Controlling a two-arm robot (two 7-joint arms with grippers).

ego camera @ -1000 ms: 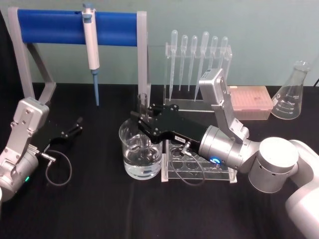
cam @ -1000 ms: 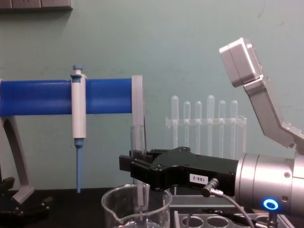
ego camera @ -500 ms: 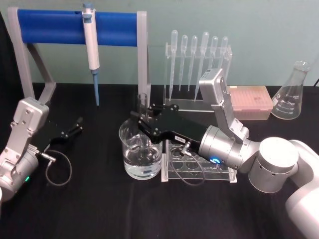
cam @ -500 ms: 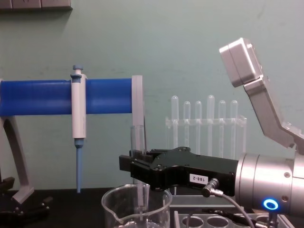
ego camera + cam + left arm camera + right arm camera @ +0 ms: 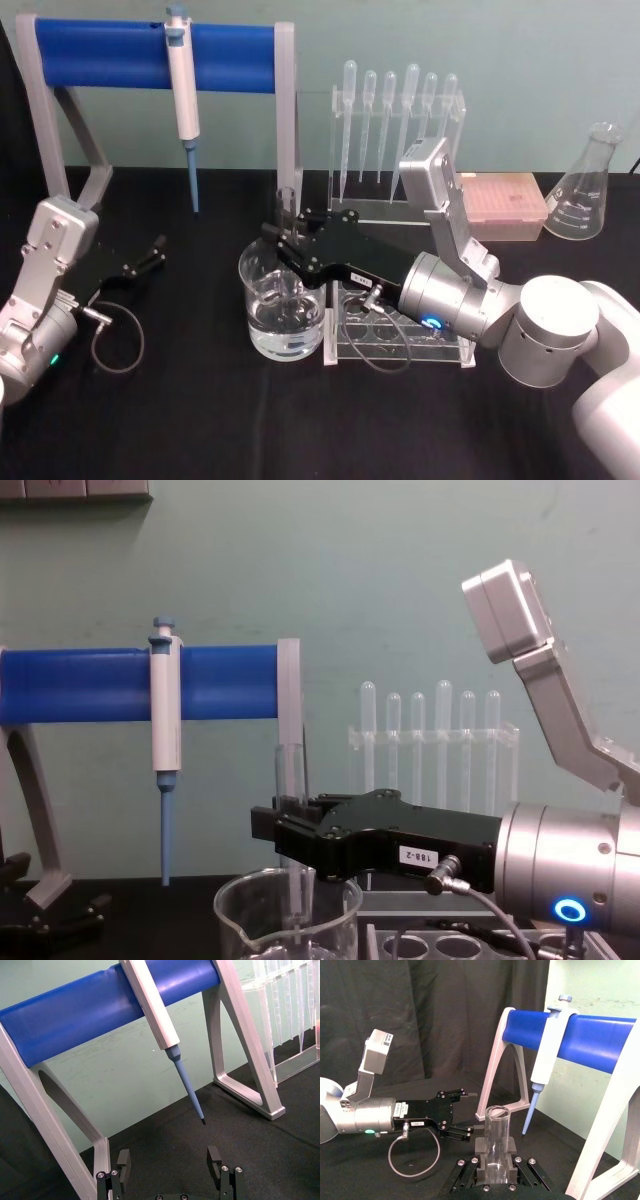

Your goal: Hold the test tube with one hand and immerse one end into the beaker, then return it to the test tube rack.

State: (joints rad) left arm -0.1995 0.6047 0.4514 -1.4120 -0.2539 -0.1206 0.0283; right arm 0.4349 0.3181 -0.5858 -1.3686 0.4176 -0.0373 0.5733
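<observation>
step: dipping test tube (image 5: 291,770) in beaker (image 5: 283,325)
right gripper (image 5: 288,235): jaws clamped on it
left gripper (image 5: 148,256): parked left, jaws apart, empty
next: lift clear, into rack (image 5: 400,345)

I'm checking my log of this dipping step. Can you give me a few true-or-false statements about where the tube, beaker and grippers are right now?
1. The right gripper is shut on the test tube, holding it upright. True.
2. The tube's lower end is inside the beaker. True.
3. The left gripper grips the pipette. False: it is open and empty, low on the left, and the pipette hangs on the blue stand.
4. The beaker stands right of the rack. False: it stands left of it.
</observation>
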